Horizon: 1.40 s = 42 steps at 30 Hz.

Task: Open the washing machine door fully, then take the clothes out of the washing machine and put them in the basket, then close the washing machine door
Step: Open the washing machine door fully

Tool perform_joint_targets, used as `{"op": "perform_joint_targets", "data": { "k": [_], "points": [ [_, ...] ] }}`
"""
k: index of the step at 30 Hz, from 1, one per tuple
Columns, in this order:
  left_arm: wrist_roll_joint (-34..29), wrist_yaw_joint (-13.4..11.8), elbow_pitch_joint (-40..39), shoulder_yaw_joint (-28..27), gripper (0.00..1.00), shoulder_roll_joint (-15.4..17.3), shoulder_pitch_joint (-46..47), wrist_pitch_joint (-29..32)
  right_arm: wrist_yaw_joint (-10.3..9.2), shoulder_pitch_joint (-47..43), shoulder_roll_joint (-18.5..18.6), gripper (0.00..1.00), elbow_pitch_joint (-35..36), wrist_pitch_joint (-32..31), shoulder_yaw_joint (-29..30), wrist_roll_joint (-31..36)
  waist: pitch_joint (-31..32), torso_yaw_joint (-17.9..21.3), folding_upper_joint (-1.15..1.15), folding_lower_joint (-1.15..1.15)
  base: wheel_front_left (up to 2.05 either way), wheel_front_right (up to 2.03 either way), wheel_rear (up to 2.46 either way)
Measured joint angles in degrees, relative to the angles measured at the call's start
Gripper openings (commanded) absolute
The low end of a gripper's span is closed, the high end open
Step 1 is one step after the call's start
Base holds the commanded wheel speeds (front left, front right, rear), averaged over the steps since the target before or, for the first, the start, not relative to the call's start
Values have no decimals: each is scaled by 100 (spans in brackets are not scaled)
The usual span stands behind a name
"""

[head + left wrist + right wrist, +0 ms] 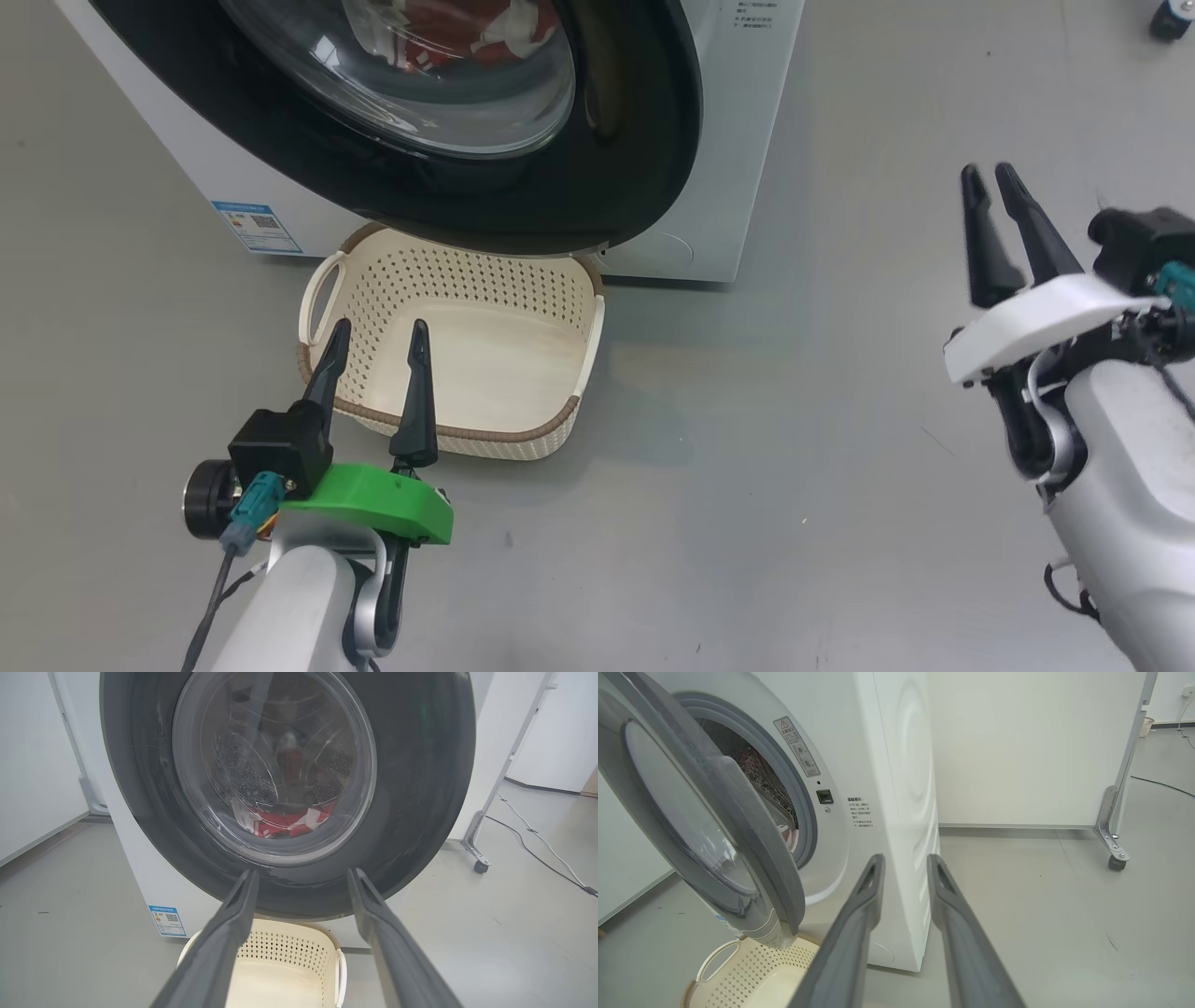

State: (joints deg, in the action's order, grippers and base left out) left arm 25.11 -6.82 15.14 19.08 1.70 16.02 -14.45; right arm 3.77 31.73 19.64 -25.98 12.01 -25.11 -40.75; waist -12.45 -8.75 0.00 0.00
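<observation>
Left tool [380,324]: wide open, empty; basket [467,280] just ahead, washing machine door [653,140] ajar beyond, clothes [285,822] behind it. Right tool [988,170]: narrowly parted, empty, well aside.

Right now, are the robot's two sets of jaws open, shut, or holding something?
Left gripper: jaws wide open, holding nothing.
Right gripper: jaws slightly apart, holding nothing.
</observation>
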Motion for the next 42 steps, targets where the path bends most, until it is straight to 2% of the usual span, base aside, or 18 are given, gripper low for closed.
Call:
{"op": "perform_joint_targets", "data": {
  "k": [8,19,26,42],
  "points": [
    [-1,0,-10,-55,100,5,-83,0,-346,-695,-153,100,247,151,96,7,96,59,0,0,0,0,0],
    [-49,0,-27,-136,100,5,-152,0,-600,-1238,-316,100,709,200,163,97,112,93,0,0,0,0,0],
    [-51,0,-44,-145,100,5,-162,0,-690,-1456,-318,100,946,201,218,159,114,97,0,0,0,0,0],
    [-99,0,-47,-97,100,7,-196,0,-745,-1750,-318,100,1370,218,288,303,137,61,0,0,0,0,0]
  ]
}}
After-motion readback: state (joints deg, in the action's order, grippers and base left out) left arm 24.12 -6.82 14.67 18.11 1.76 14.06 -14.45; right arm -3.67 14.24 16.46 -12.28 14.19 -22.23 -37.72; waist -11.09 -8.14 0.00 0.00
